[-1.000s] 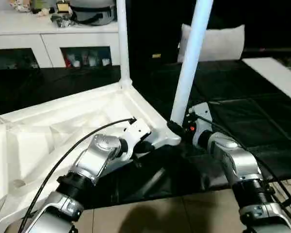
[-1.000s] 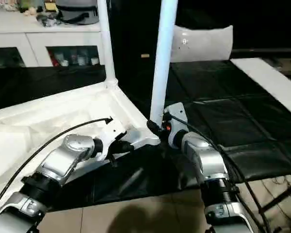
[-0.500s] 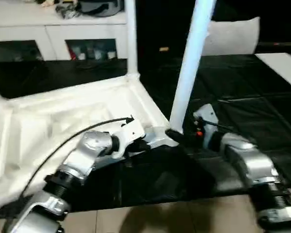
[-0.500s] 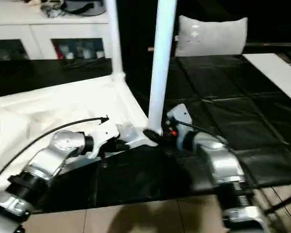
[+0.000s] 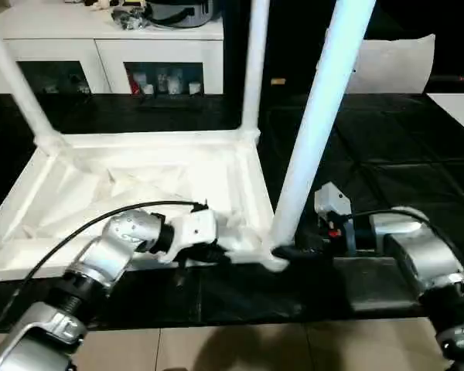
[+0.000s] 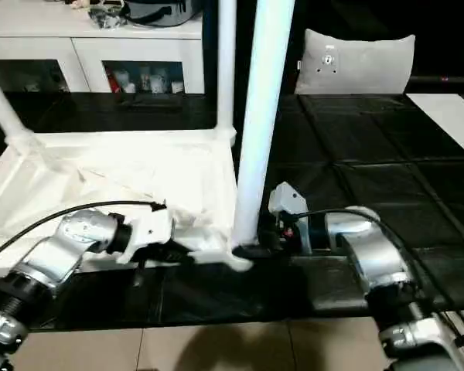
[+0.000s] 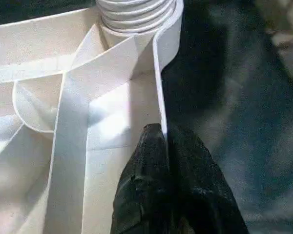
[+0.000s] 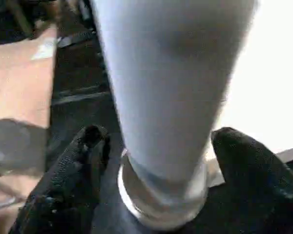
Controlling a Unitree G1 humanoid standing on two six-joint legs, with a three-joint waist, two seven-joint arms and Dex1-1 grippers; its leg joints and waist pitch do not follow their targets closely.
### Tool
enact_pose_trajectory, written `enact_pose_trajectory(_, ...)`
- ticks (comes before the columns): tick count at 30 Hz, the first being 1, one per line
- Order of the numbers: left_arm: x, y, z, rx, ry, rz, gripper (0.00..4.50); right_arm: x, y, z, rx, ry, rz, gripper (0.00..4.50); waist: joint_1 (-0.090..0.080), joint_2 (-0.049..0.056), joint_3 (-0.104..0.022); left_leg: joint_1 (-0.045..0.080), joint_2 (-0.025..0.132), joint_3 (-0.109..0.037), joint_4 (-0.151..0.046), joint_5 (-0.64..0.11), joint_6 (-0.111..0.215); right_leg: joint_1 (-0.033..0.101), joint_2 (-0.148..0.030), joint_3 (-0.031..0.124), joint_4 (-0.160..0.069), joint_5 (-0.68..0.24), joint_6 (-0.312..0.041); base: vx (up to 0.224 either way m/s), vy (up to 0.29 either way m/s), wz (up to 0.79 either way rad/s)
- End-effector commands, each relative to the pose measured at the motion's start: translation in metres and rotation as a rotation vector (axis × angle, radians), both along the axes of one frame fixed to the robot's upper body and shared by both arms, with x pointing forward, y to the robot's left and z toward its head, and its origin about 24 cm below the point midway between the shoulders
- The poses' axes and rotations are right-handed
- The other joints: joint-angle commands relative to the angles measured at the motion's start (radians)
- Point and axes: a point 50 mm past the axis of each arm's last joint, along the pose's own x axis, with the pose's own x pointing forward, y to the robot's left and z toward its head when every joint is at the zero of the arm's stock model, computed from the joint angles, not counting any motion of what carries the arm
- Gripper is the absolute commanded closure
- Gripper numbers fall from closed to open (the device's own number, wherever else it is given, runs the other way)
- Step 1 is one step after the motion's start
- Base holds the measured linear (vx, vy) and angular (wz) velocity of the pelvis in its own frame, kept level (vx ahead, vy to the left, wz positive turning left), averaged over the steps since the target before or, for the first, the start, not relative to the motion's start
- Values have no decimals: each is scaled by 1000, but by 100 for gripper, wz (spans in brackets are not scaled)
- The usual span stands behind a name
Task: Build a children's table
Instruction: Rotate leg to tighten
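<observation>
Your left gripper is pinched shut on the thin rim of the children's table, so keep that clamp steady as the anchor. The table lies upside down on the black mat, all white, ribs showing, three legs up. Your right gripper stands open around the near leg, fingers not touching; square it before twisting.
</observation>
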Motion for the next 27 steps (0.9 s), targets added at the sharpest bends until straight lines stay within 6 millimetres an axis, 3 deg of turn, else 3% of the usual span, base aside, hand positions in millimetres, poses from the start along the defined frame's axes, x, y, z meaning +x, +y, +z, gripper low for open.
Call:
enact_pose_trajectory(1,-11,-4,-7,64,35,-118,450,-4,1,1,11,42,69,124,-2,-12,-64,-9,45,2,-65,-84,79,60,-86,85,-64,-325,-42,0,0,0)
enact_pose_trajectory(2,-12,-3,-8,66,38,-123,450,-4,1,1,12,48,78,132,-1,-20,-63,-11,44,2,-66,-86,79,62,-86,83,-64,-339,-37,0,0,0)
enact_pose_trajectory(5,-14,-2,-9,76,49,-146,450,-7,1,-1,20,77,109,161,0,-18,-62,-9,44,3,-66,-97,68,60,-87,81,-71,-369,-23,0,0,0)
enact_pose_trajectory(6,-15,-1,-9,76,50,-149,450,-8,2,-2,26,84,115,161,-1,-22,-61,-8,44,3,-67,-103,63,58,-86,81,-72,-376,-20,0,0,0)
enact_pose_trajectory(17,-16,-1,-9,32,94,-124,450,-15,4,-5,78,132,135,248,8,-20,-65,-7,48,1,-68,-107,49,60,-87,82,-69,-356,-24,0,0,0)
enact_pose_trajectory(22,-8,-11,-9,-48,114,57,450,-19,20,-9,149,156,-1,256,7,-18,-62,-6,47,1,-71,-114,36,60,-84,81,-73,-361,-22,0,0,0)
enact_pose_trajectory(25,-5,-16,-9,-69,136,129,450,-14,27,-16,122,160,-129,256,-6,-20,-51,3,26,6,-65,-178,13,54,-82,63,-103,-528,45,0,0,0)
enact_pose_trajectory(27,-3,-20,-9,-70,132,166,450,-5,31,-21,101,156,-252,256,-23,-17,-43,16,17,6,-56,-237,5,45,-76,39,-130,-623,95,0,0,0)
